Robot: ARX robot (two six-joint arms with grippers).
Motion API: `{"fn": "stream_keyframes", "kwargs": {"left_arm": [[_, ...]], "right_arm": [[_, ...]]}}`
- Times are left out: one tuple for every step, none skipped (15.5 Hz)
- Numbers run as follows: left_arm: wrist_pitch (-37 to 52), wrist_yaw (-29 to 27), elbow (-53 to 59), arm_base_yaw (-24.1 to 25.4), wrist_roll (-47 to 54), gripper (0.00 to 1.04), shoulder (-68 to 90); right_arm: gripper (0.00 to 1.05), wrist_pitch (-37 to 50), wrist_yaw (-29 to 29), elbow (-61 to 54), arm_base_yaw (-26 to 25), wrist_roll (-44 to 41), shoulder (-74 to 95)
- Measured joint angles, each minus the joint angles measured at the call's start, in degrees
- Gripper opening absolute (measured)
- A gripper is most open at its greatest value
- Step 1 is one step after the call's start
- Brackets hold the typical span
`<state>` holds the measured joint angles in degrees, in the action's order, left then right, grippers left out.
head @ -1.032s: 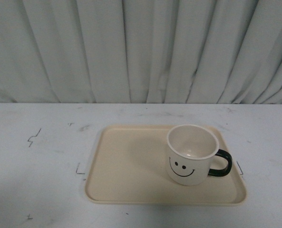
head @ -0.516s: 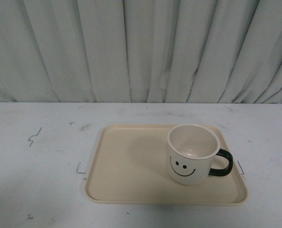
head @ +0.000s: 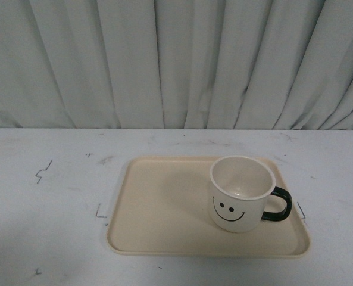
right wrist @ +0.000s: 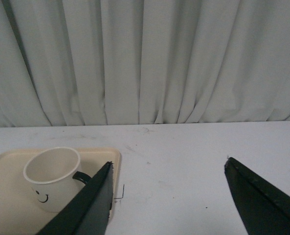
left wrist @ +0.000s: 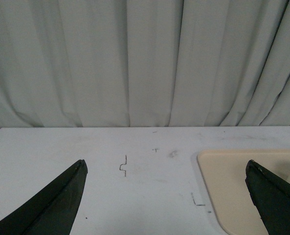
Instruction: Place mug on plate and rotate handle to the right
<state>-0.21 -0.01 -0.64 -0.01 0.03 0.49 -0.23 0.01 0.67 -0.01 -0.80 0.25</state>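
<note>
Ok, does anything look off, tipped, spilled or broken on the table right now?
Nothing stands out. The mug stands upright on the plate, toward its right side, handle pointing right, with no spill or damage visible.

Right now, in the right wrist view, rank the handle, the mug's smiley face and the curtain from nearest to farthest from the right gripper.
1. The handle, just beside the right gripper's inner finger.
2. The smiley face, on the mug's far side from that finger.
3. The curtain, behind the table's back edge.

The cream smiley mug [head: 240, 193] stands upright on the beige plate [head: 158, 208], handle [head: 278, 205] pointing right.
</note>
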Motion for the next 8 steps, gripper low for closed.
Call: {"fn": "stream_keyframes", "kwargs": {"left_arm": [[0.0,0.0,0.0,0.0,0.0,0.98,0.0],[0.0,0.0,0.0,0.0,0.0,0.98,0.0],[0.0,0.0,0.0,0.0,0.0,0.98,0.0],[0.0,0.0,0.0,0.0,0.0,0.98,0.0],[0.0,0.0,0.0,0.0,0.0,0.98,0.0],[0.0,0.0,0.0,0.0,0.0,0.98,0.0],[0.0,0.0,0.0,0.0,0.0,0.98,0.0],[0.0,0.0,0.0,0.0,0.0,0.98,0.0]], "right_arm": [[0.77,0.0,0.0,0.0,0.0,0.0,0.0],[0.87,0.0,0.0,0.0,0.0,0.0,0.0],[0.94,0.0,0.0,0.0,0.0,0.0,0.0],[1.00,0.0,0.0,0.0,0.0,0.1,0.0],[0.98,0.0,0.0,0.0,0.0,0.1,0.0],[0.97,0.0,0.0,0.0,0.0,0.1,0.0],[0.98,0.0,0.0,0.0,0.0,0.2,0.0],[0.98,0.0,0.0,0.0,0.0,0.2,0.0]]}}
